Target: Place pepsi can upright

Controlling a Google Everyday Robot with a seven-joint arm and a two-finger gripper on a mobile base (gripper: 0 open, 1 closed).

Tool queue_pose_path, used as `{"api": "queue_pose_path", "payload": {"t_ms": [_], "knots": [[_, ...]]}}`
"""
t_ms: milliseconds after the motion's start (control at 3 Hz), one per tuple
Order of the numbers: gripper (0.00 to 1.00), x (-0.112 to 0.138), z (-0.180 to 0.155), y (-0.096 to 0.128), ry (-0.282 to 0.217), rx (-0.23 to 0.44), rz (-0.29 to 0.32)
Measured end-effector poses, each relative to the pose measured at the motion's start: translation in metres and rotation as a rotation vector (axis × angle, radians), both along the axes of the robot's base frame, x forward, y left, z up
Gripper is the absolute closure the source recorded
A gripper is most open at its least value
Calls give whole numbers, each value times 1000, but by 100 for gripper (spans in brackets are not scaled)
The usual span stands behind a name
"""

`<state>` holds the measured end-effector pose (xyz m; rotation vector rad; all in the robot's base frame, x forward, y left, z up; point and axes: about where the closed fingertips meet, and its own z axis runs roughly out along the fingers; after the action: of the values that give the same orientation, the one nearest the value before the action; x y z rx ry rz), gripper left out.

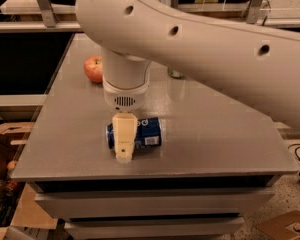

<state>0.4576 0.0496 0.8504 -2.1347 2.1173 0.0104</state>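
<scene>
The pepsi can (147, 132), blue with a white barcode patch, lies on its side near the front of the grey table (215, 144), its long axis running left to right. My gripper (124, 151) hangs from the white wrist straight down over the can's left half, just above the table surface. It covers the middle-left of the can, and the can's left end shows beyond it. The big white arm (205, 44) crosses the top of the view.
A red apple (93, 69) sits at the back left of the table. A small can-like object (175, 74) stands at the back, mostly hidden by the arm. The table's front edge is close below the can. Cardboard boxes (5, 134) lie on the floor, left.
</scene>
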Motion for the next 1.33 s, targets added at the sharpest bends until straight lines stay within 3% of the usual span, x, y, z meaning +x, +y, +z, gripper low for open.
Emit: {"api": "queue_pose_path", "payload": {"t_ms": [333, 1333], "knots": [[3, -6, 0, 2, -20, -18, 65], [67, -14, -4, 2, -7, -25, 194]]}}
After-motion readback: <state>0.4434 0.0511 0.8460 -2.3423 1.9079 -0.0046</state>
